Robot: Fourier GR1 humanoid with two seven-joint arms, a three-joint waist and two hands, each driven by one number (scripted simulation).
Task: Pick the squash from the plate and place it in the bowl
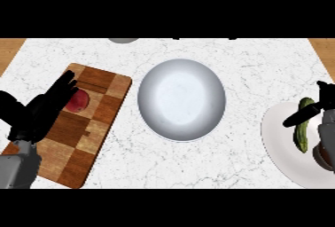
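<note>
Squash point(303, 136) | on plate point(274, 148) | long axis near-to-far | right hand point(326, 99) over it

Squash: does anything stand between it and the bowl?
Nothing visible does. Between the plate that holds the squash and the bowl, only bare counter shows.

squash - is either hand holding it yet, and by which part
Cannot be told. The right hand crosses the squash's upper half on the plate; whether it grips is hidden. The left hand holds nothing.
</note>
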